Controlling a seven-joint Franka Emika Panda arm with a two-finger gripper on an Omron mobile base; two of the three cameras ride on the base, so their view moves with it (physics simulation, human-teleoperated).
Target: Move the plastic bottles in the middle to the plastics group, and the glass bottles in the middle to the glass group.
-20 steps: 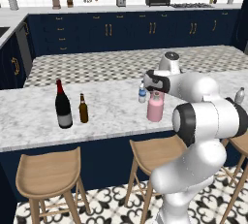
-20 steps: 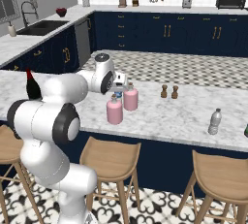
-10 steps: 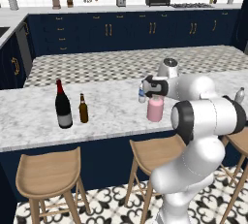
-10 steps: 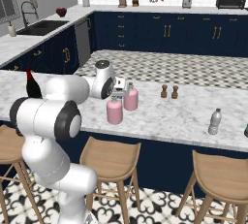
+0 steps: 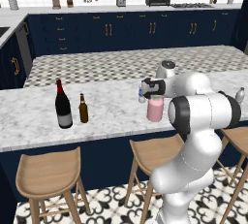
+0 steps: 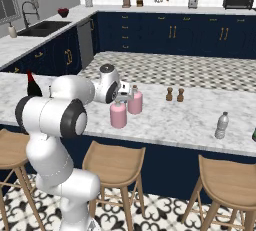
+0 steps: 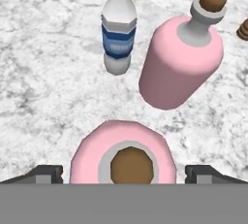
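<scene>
Jaws wide open, gripper (image 7: 124, 174) over near pink bottle (image 7: 123, 156), nothing gripped; left of it wine bottle (image 5: 62, 105) and beer bottle (image 5: 83, 108), behind it water bottle (image 7: 117, 25) and second pink bottle (image 7: 180, 62), far right plain bottle (image 6: 221, 125); nothing sorted yet.

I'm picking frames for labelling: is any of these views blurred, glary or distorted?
Left and right base views: sharp, evenly lit, with soft shadows under the stools. Hand view: steep perspective makes the near pink bottle look swollen beside the far pink bottle and water bottle; no glare.
</scene>
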